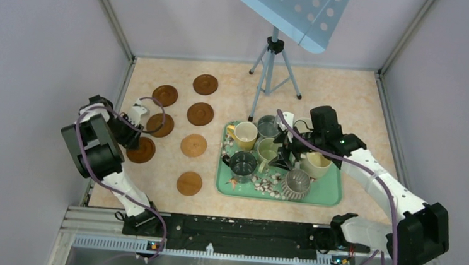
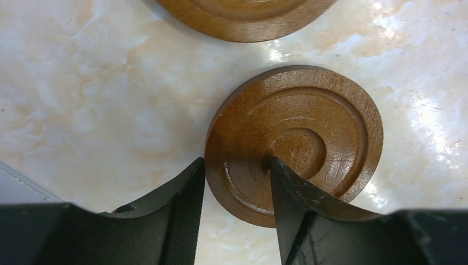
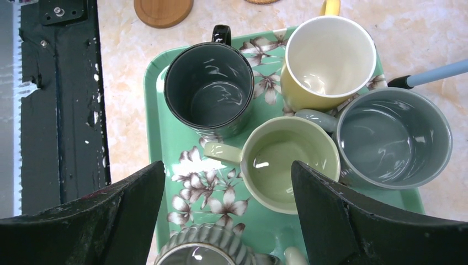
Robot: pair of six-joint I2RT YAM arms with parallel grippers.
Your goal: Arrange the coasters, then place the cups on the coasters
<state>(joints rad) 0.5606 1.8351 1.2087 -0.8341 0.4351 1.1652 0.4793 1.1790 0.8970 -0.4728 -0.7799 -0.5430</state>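
Observation:
Seven brown coasters lie left of the tray, the farthest [image 1: 205,84] and the nearest [image 1: 189,183] among them. My left gripper [image 1: 137,115] is at one coaster [image 1: 163,125]. In the left wrist view its left finger [image 2: 185,193] presses that coaster's [image 2: 325,121] rim and its right fingertip sits in the centre recess. Yellow [image 1: 244,133], grey [image 1: 268,126], pale green [image 1: 267,151], dark [image 1: 242,165], ribbed [image 1: 296,183] and cream [image 1: 317,164] cups stand on the green floral tray [image 1: 334,194]. My right gripper [image 3: 227,165] hangs open above the pale green cup [image 3: 290,163].
A tripod [image 1: 272,66] carrying a blue perforated panel stands behind the tray. Grey walls close in both sides. A black rail [image 1: 230,233] runs along the near edge. Another coaster [image 2: 243,16] lies just beyond the one under my left fingers.

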